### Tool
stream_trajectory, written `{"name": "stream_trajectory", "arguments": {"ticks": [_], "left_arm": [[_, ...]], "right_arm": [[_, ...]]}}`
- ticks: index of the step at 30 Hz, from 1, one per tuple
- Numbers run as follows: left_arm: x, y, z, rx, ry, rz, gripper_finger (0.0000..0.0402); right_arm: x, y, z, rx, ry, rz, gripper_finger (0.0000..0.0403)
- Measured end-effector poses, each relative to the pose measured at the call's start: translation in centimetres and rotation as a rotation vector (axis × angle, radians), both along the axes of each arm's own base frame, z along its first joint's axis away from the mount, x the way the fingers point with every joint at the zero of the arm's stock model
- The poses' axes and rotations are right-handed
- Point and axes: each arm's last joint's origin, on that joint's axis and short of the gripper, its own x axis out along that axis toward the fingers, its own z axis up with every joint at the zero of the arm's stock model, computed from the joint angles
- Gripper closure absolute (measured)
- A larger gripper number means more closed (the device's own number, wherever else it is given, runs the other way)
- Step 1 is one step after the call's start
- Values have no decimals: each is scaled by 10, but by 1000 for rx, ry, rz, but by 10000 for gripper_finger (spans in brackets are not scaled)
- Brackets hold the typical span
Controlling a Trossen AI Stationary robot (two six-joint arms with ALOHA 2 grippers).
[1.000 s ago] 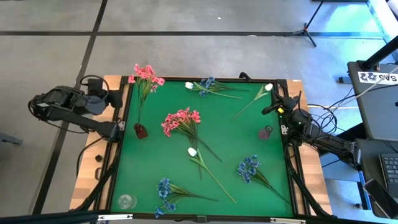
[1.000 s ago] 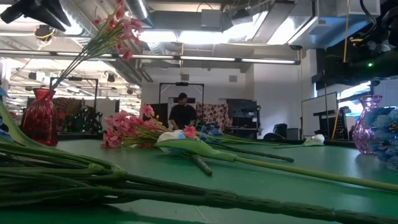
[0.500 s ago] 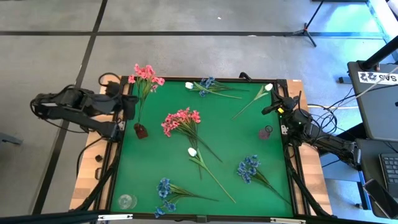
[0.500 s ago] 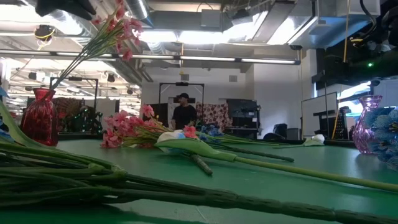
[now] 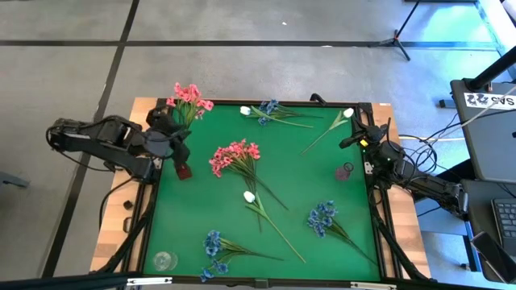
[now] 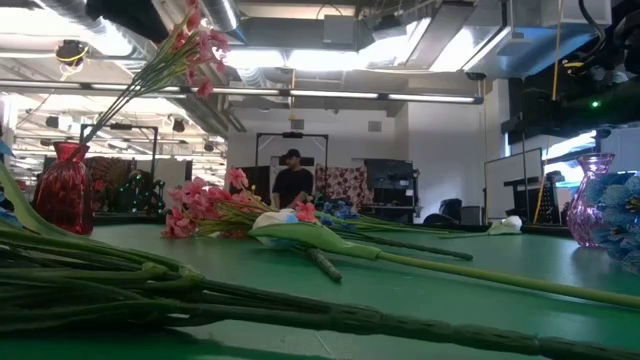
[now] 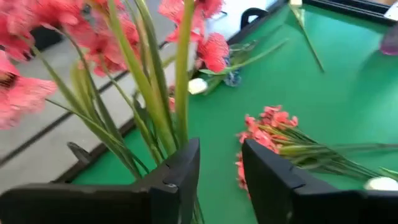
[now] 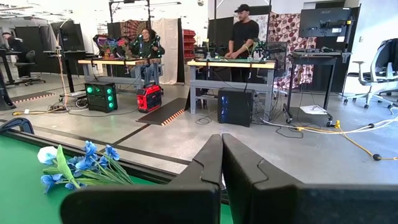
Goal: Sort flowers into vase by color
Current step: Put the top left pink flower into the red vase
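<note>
A green table (image 5: pixel 290 173) holds loose flowers. The left gripper (image 7: pixel 219 171), fingers open and empty, hangs by the red vase (image 5: pixel 182 169) with its pink flowers (image 5: pixel 189 96). The stems look thin, light and bendy; grab low on one. The right gripper (image 8: pixel 221 163) waits pinched together, empty, at the table's right edge.

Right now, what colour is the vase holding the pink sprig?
Dark red vase, clearest in the low view, with the pink sprig standing in it.
</note>
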Motion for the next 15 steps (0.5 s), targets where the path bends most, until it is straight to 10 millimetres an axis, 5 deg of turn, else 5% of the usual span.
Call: {"name": "stream_trajectory", "arguments": {"ticks": [7, 15], "left_arm": [[0, 1, -1, 38, 7, 38, 225], [0, 3, 2, 139, -15, 102, 224]], "right_arm": [[0, 0, 0, 0, 0, 0, 391], [0, 0, 0, 0, 0, 0, 391]]}}
